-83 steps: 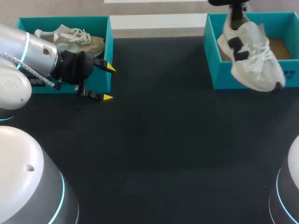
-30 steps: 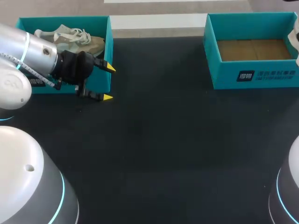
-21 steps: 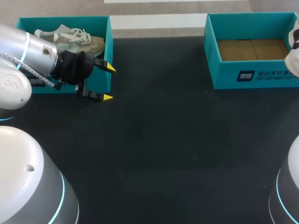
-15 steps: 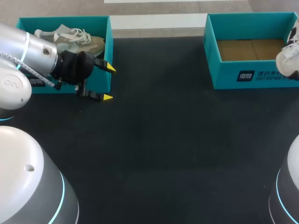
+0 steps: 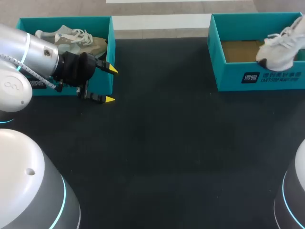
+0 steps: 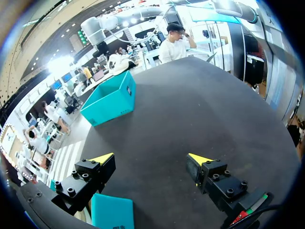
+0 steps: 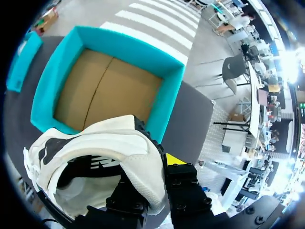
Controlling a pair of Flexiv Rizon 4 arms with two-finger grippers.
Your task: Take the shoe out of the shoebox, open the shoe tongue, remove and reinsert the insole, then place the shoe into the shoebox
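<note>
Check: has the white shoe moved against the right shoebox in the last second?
Yes. The white shoe swung leftward along the right shoebox, from its right end toward its middle.

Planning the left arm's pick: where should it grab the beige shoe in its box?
Probably the laced upper of the beige shoe, coming down from above: the shoebox walls block its sides, and the left gripper, open, hangs by the box's near corner.
</note>
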